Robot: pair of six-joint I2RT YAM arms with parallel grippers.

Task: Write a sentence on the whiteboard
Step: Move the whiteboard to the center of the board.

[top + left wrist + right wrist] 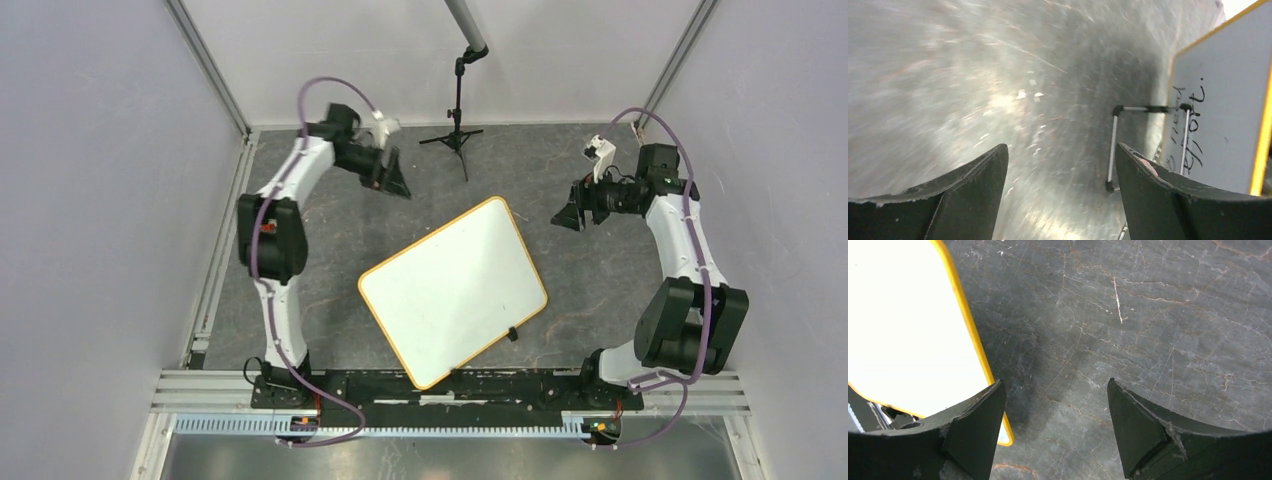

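The whiteboard [453, 290] stands propped up at a slant and turned at an angle in the middle of the dark table, with a yellow-orange rim and a small black clip foot [512, 334] on its near right edge. Its face looks plain white from above. In the left wrist view the whiteboard [1228, 100] is at the right, and part of the sentence [1193, 125] shows as black script. The right wrist view shows the whiteboard [908, 330] washed out at the left. My left gripper [395, 183] [1060, 147] is open and empty, beyond the board's far left side. My right gripper [563, 215] [1054, 382] is open and empty, right of the board's far corner.
A black tripod stand [456, 135] stands at the back centre under a grey pole. Grey enclosure walls close in the left, right and back. A thin white rod frame with black joints [1113, 150] shows beside the board in the blurred left wrist view.
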